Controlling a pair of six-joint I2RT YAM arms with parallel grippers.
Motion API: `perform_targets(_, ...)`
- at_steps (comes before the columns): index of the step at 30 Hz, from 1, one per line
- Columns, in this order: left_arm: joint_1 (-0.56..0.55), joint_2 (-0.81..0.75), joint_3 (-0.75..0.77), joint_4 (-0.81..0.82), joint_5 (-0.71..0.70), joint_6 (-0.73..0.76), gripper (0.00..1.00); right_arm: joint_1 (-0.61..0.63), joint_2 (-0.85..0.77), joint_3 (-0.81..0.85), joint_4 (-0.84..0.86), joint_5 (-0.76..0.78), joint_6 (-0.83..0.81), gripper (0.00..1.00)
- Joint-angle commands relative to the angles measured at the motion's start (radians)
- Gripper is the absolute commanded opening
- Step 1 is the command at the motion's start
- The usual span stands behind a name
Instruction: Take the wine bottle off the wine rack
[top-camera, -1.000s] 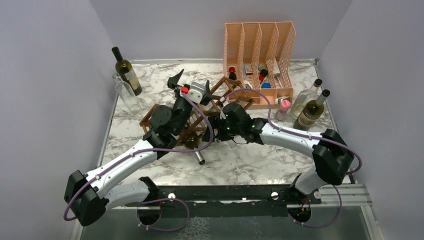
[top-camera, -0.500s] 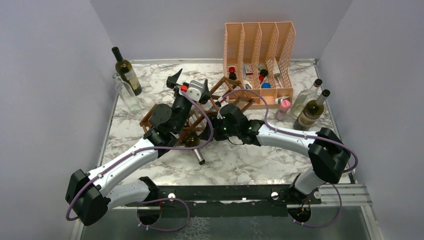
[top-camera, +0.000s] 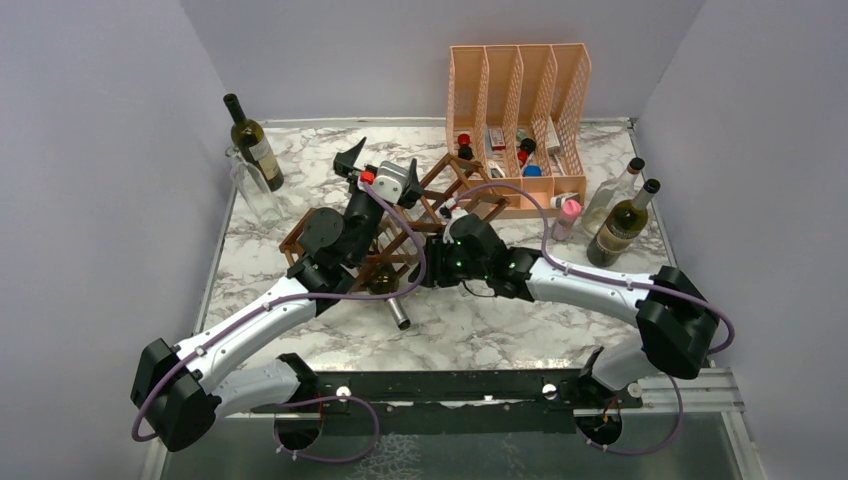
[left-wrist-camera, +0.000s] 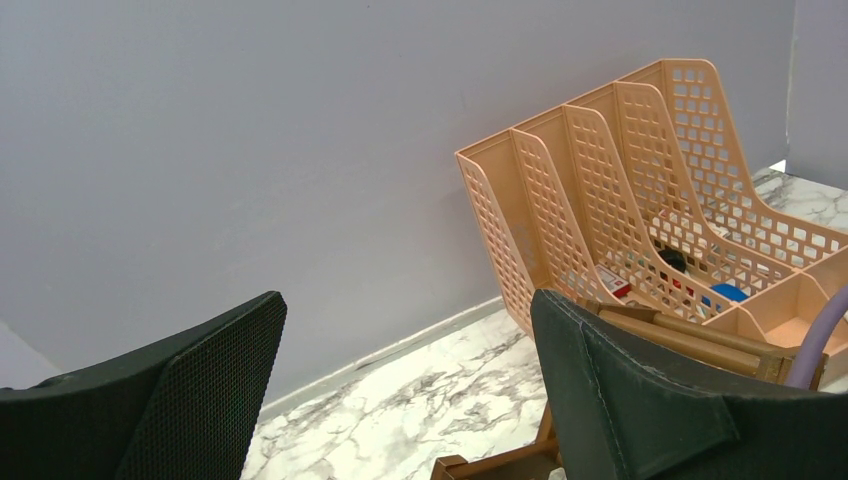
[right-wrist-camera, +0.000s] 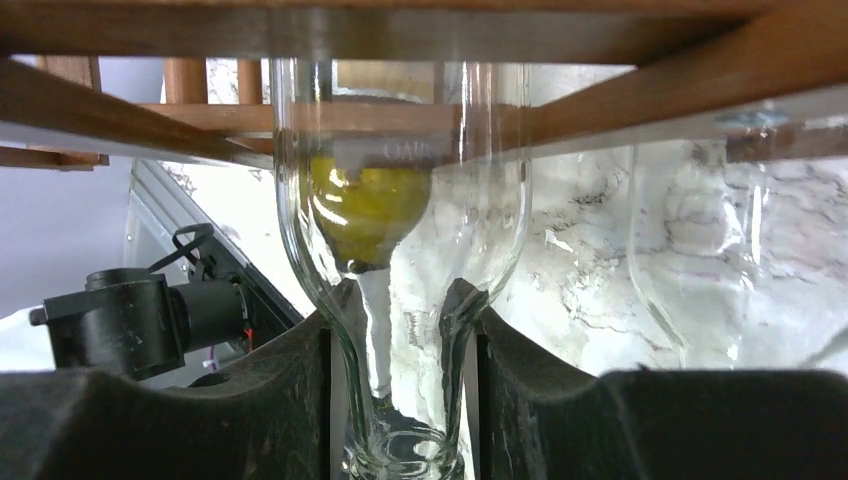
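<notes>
The wine rack, a brown lattice of thin sticks, lies in the middle of the marble table. In the right wrist view its sticks cross above a clear glass wine bottle lying in a cell. My right gripper is shut on that bottle's neck, with a pad against each side. From above, the right gripper reaches into the rack's near side, and the rack and arm hide the bottle. My left gripper hovers above the rack. It stands open and empty, facing the back wall.
A peach mesh file organiser stands behind the rack. Two bottles and a small pink-capped one stand at the right. A dark bottle and a clear one stand back left. A silver-capped neck sticks out of the rack.
My right gripper has closed onto the clear bottle's neck, and it has stayed almost in place. The left arm has stayed still.
</notes>
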Motion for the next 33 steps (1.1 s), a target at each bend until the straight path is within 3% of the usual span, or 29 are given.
perform_targets(1,0.003,-0.016,-0.010,0.028,0.006,0.000,0.99,0.001,-0.066,-0.023,-0.071,0.068,0.003,0.25)
perform_targets(14,0.003,-0.014,-0.008,0.028,0.008,0.000,0.99,0.000,-0.295,-0.128,-0.173,0.034,0.029,0.01)
perform_targets(23,0.002,-0.012,-0.006,0.027,0.020,-0.014,0.99,0.001,-0.452,-0.195,-0.249,0.030,0.009,0.01)
perform_targets(33,0.003,0.005,-0.002,0.022,0.028,-0.023,0.99,0.001,-0.420,-0.172,-0.283,-0.005,-0.029,0.01)
